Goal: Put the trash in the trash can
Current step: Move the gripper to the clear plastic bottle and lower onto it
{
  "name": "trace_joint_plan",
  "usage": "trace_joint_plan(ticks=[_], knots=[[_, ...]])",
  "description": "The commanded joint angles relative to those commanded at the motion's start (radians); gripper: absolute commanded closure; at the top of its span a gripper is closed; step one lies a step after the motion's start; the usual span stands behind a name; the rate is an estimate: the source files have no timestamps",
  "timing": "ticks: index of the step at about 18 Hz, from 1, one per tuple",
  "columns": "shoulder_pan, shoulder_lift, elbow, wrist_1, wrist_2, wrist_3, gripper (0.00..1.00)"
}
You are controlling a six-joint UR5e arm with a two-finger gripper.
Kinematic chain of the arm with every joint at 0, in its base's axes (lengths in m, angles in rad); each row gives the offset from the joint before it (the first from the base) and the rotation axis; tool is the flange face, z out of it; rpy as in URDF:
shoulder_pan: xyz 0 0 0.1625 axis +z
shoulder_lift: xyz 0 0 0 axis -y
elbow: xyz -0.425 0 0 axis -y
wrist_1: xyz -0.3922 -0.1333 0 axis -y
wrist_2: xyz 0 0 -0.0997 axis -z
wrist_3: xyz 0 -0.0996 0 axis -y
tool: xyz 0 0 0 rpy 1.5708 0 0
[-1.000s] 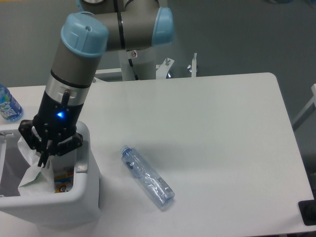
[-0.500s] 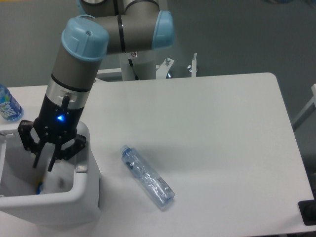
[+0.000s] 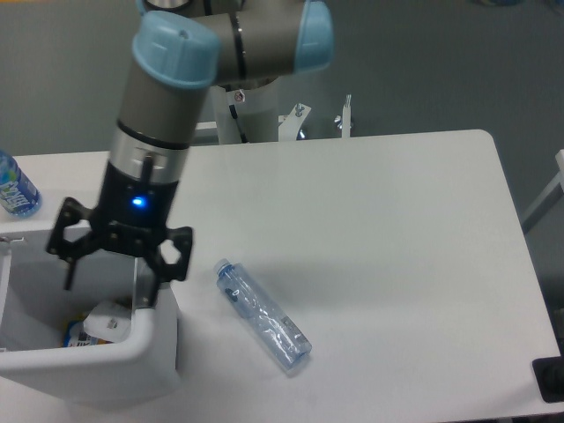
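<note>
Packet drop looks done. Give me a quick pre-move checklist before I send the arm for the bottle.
1. Gripper open and empty: ok, fingers spread wide, nothing between them.
2. Packet inside the trash can: ok, lying on the can's floor.
3. Fingers clear of the can's rim: cannot tell, one finger tip overlaps the right wall.
4. Clear bottle reachable: ok, lying flat on the table, nothing around it.
5. Labelled bottle out of the way: ok, at the far left edge.
</note>
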Motion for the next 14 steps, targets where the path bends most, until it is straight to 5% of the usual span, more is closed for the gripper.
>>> trace_joint_plan(ticks=[6, 10, 14], knots=[[0.141, -0.084, -0.012, 0.000, 0.005, -0.026, 0.00], [0.143, -0.182, -0.012, 0.000, 0.150, -0.037, 0.00], [0.137, -0.193, -0.047, -0.003, 0.186, -0.038, 0.00]])
